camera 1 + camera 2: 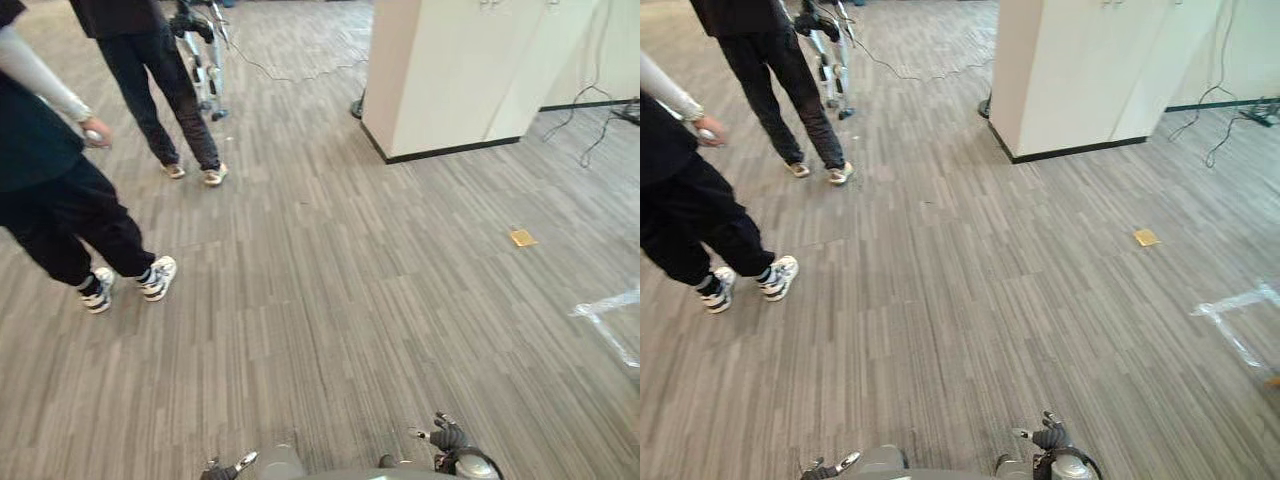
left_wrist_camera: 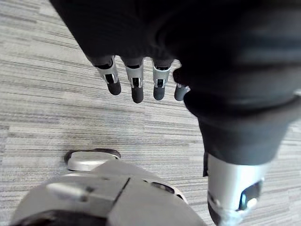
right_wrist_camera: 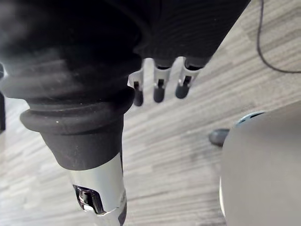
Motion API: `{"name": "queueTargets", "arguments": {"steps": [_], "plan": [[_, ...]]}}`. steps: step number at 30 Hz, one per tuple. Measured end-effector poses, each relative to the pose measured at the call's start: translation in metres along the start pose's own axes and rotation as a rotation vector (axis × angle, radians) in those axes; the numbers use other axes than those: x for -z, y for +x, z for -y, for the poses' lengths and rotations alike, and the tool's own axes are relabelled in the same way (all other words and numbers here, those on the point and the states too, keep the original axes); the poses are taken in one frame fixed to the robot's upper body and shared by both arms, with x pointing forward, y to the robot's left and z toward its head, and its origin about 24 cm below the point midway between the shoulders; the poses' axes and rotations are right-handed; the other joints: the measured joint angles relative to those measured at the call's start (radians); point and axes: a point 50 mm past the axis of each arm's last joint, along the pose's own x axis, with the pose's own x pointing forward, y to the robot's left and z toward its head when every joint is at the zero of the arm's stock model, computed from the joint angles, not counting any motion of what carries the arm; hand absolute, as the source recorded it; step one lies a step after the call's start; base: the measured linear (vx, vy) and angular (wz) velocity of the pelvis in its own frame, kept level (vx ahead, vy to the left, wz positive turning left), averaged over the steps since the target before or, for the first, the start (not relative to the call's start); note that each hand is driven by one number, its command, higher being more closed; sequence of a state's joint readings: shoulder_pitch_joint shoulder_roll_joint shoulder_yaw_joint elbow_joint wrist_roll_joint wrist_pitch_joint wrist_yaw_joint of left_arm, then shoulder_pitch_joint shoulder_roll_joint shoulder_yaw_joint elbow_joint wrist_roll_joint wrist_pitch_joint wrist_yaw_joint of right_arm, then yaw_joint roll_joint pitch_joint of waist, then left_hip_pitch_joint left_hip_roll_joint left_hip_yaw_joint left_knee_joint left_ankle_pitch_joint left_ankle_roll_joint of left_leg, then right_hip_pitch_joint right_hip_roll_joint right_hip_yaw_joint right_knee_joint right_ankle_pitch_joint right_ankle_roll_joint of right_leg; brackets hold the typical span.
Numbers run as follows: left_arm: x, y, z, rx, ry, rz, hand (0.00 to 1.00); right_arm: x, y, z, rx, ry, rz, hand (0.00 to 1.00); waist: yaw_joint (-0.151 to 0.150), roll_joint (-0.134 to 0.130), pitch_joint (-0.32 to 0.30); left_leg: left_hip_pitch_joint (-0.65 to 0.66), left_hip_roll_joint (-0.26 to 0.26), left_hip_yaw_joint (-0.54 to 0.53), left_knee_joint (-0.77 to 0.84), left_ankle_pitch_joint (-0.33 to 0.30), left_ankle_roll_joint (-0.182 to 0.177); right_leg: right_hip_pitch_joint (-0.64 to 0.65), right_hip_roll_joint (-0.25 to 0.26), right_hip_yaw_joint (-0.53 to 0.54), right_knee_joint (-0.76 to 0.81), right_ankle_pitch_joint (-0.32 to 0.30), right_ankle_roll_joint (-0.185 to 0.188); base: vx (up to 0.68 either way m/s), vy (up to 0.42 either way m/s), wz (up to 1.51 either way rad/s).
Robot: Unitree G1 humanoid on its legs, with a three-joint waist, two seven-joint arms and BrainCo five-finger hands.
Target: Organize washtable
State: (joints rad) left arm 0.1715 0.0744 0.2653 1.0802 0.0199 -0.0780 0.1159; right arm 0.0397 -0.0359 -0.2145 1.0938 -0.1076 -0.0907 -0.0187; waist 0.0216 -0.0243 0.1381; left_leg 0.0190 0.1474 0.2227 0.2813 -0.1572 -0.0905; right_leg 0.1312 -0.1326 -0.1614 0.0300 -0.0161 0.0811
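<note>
My left hand (image 1: 226,467) hangs low at the bottom edge of the eye views, over grey striped carpet floor. In the left wrist view its fingers (image 2: 137,86) point straight down at the floor and hold nothing. My right hand (image 1: 451,439) hangs at the bottom right. In its own wrist view the fingers (image 3: 158,87) are straight, with nothing in them. Both hands are open.
One person in dark trousers (image 1: 70,215) stands at the left, another person (image 1: 165,95) further back. A white pillar (image 1: 445,75) rises at the back right, with cables beyond it. A small yellow scrap (image 1: 522,237) and a clear plastic piece (image 1: 608,312) lie on the floor at the right.
</note>
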Motion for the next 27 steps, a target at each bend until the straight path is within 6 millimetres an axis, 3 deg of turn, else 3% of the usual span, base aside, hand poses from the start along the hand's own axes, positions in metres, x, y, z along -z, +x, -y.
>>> {"name": "queueTargets", "arguments": {"steps": [4, 5, 15, 21, 27], "plan": [[0.003, 0.0, 0.0, 0.015, 0.06, -0.01, 0.0, 0.005, -0.001, 0.0, -0.002, 0.003, -0.015, 0.0, -0.004, 0.005, -0.025, 0.033, -0.027, 0.003, -0.061, 0.004, 0.012, 0.001, -0.017, -0.001, -0.002, -0.008, 0.012, 0.05, 0.048, -0.02], [0.009, -0.001, -0.002, 0.042, 0.186, -0.028, 0.0, 0.012, -0.002, -0.001, -0.012, -0.024, -0.04, 0.0, -0.004, -0.012, -0.067, 0.15, -0.077, 0.011, -0.344, 0.142, 0.017, -0.01, -0.03, 0.0, -0.013, -0.023, 0.036, 0.0, 0.0, 0.0], [0.01, -0.001, -0.002, 0.042, 0.18, -0.026, 0.0, 0.014, -0.003, 0.001, 0.0, 0.038, -0.048, 0.0, -0.004, -0.006, -0.067, 0.137, -0.078, 0.011, -0.353, 0.143, 0.018, -0.026, -0.031, 0.0, -0.015, -0.025, 0.038, 0.0, 0.0, 0.0], [0.014, -0.002, -0.001, 0.037, 0.134, -0.033, 0.0, 0.024, -0.005, 0.009, 0.065, 0.27, -0.087, 0.0, -0.007, 0.0, -0.084, 0.067, -0.081, -0.002, -0.374, 0.157, 0.018, -0.084, -0.031, -0.022, -0.037, -0.019, 0.042, 0.04, -0.012, 0.06], [0.013, -0.002, 0.0, 0.026, 0.071, -0.027, 0.0, 0.029, -0.005, 0.012, 0.105, 0.349, -0.108, 0.0, -0.008, 0.007, -0.087, 0.064, -0.078, -0.022, -0.374, 0.158, 0.016, -0.06, -0.027, -0.059, -0.054, -0.019, 0.042, 0.1, -0.031, 0.1]]}}
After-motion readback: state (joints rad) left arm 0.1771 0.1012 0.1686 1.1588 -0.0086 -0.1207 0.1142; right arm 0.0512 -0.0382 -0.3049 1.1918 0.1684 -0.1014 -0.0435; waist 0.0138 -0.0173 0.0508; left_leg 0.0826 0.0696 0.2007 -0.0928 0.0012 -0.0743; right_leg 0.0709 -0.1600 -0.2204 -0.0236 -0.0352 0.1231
